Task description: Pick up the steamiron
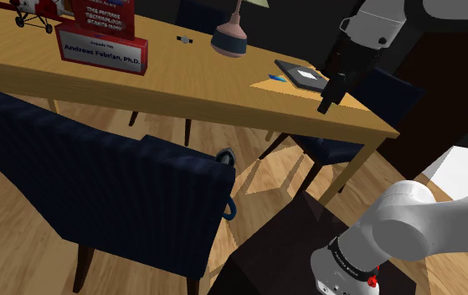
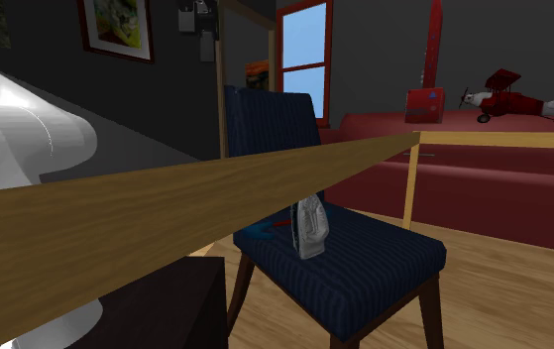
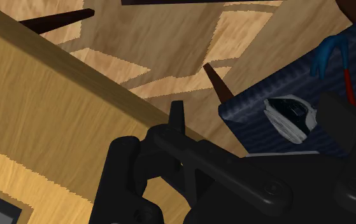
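While the gripper (image 1: 331, 92) hovers over the surface (image 1: 182, 75), fingers (image 3: 178, 118) apart, the steam iron (image 2: 311, 226) stands on the seat of the blue chair (image 2: 369, 266) below: approach step, I judge, next descending clear of the edge.

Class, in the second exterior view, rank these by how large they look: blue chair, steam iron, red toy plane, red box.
1. blue chair
2. red toy plane, though it stands farther off
3. steam iron
4. red box

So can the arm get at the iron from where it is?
Likely yes, after a sideways move: the tool hangs over the table corner, and the iron sits on the chair seat below, off the edge, uncovered in the wrist view.
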Tool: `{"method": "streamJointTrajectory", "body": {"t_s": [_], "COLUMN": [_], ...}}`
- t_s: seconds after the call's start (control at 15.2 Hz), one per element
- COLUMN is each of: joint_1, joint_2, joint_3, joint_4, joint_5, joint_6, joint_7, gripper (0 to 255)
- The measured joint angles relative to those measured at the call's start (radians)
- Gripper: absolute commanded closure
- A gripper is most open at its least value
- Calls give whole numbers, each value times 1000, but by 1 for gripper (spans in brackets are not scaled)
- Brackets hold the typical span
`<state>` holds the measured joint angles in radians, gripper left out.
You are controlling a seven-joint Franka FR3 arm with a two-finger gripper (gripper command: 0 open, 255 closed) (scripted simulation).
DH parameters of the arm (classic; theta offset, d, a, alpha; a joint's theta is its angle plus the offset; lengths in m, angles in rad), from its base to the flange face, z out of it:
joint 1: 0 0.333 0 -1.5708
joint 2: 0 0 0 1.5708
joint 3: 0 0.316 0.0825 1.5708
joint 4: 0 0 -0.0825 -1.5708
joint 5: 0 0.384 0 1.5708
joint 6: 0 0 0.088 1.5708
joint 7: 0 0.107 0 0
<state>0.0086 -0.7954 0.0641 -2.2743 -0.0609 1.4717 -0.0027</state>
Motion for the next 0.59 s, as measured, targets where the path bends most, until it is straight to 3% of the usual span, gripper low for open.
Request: {"method": "streamJointTrajectory", "body": {"t_s": [0.2, 0.59], "joint_1": [5, 34], "joint_2": [-3, 16], "joint_3": [5, 48], "joint_4": [-41, -191], "joint_5": [6, 40], "joint_6": [57, 324], "joint_7": [6, 47], "gripper": [0, 0]}}
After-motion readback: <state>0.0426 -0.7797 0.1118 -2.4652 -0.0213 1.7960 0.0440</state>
